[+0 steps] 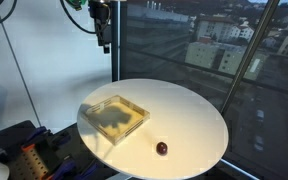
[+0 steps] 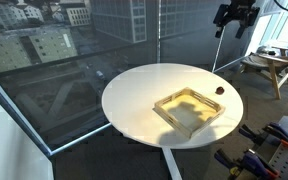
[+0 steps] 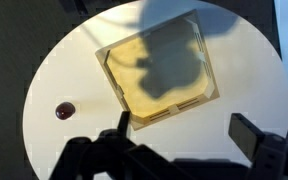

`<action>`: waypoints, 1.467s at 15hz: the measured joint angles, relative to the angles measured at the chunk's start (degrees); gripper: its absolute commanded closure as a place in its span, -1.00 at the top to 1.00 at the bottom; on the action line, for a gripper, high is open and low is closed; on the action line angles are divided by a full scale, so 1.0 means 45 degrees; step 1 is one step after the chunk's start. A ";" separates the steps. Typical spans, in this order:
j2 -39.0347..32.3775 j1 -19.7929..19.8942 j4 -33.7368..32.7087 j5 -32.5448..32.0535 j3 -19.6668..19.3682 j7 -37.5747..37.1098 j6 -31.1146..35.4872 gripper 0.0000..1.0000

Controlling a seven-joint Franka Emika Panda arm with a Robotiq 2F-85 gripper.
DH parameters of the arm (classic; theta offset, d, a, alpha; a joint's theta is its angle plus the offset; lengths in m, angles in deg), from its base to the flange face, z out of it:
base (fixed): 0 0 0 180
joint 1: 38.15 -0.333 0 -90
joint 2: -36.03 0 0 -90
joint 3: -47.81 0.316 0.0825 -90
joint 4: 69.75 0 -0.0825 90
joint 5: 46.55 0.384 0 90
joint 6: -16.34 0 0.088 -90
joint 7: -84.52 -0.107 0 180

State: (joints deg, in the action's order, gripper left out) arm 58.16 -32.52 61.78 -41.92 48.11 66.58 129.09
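My gripper (image 1: pixel 103 38) hangs high above the round white table (image 1: pixel 189 120), open and empty; it also shows in an exterior view (image 2: pixel 234 17). In the wrist view its two dark fingers (image 3: pixel 182 135) are spread wide apart with only table between them. A shallow square yellow tray (image 1: pixel 115 115) lies on the table, seen also in an exterior view (image 2: pixel 189 107) and in the wrist view (image 3: pixel 161 68), with the arm's shadow across it. A small dark red round object (image 1: pixel 162 148) sits on the table beside the tray, seen also in an exterior view (image 2: pixel 220 89) and in the wrist view (image 3: pixel 64 110).
Large windows with a city view stand right behind the table (image 2: pixel 134 85). A wooden armchair (image 2: pixel 267 65) stands by the window. Dark equipment with orange parts (image 1: pixel 24 155) sits beside the table.
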 measured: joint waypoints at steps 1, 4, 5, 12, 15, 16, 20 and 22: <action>-0.0111 0.0033 0.0000 -0.0052 -0.0048 0.0004 0.0125 1.00; -0.0480 0.0111 0.0017 -0.0187 -0.0216 0.0018 0.0551 1.00; -0.0610 0.0135 0.0030 -0.0199 -0.0276 0.0024 0.0694 1.00; -0.1481 0.0203 0.0162 -0.0202 -0.0687 0.0049 0.1249 1.00; -0.1775 0.0250 0.0183 -0.0204 -0.0814 0.0052 0.1370 1.00; -0.1848 0.0265 0.0183 -0.0208 -0.0851 0.0052 0.1391 1.00; -0.1941 0.0305 0.0183 -0.0215 -0.0881 0.0052 0.1412 1.00; -0.1941 0.0305 0.0183 -0.0215 -0.0881 0.0052 0.1413 1.00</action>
State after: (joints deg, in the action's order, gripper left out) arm 49.42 -31.14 62.60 -42.89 44.15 66.81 135.44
